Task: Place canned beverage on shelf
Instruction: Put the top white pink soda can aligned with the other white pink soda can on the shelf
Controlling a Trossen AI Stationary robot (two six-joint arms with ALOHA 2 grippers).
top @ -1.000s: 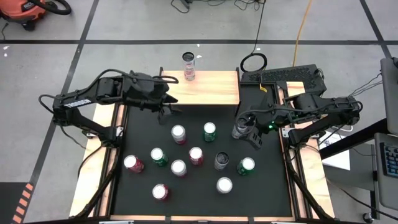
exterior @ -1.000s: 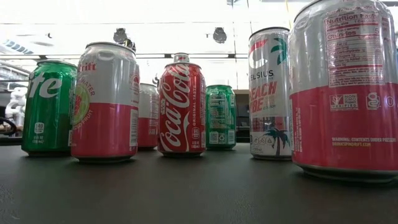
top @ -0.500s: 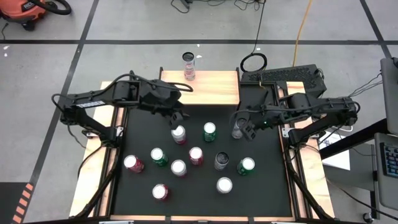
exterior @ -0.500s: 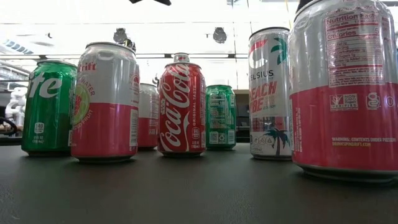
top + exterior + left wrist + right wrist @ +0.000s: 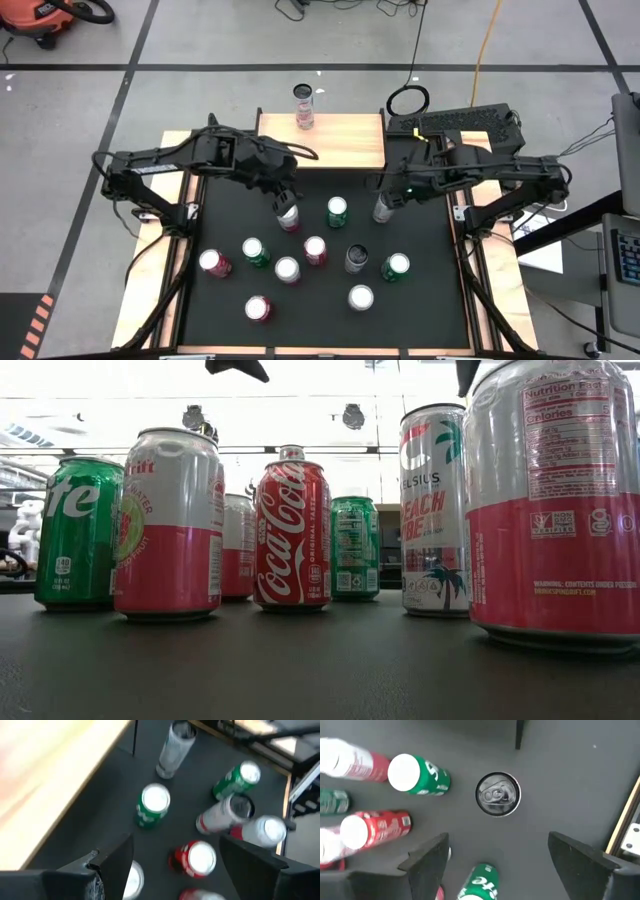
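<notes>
The shelf (image 5: 330,142) is a light-wood board at the table's far edge, and one can (image 5: 304,106) stands on its far rim. Several cans stand upright on the black table top. My left gripper (image 5: 284,194) hangs open above a pink and white can (image 5: 288,216). In the left wrist view that gripper (image 5: 175,870) has a red can (image 5: 196,860) between its spread fingers, well below them. My right gripper (image 5: 386,196) hangs open over a slim grey can (image 5: 382,211). In the right wrist view the grey can's top (image 5: 498,794) lies just beyond that gripper (image 5: 500,865).
More cans stand close together toward the near edge: green ones (image 5: 337,211) (image 5: 396,267), a red one (image 5: 315,250), a dark one (image 5: 357,259) and white-topped ones (image 5: 287,270) (image 5: 361,298). Wooden strips (image 5: 150,290) run along both table sides. The shelf's black leg (image 5: 134,737) stands near the grey can.
My left gripper has come off the shelf's near left corner, toward the near edge and down, and is now over the pink and white can. My right gripper has gone toward the table's left, sunk, rolled about and tipped downward over the slim grey can. No can has moved.
</notes>
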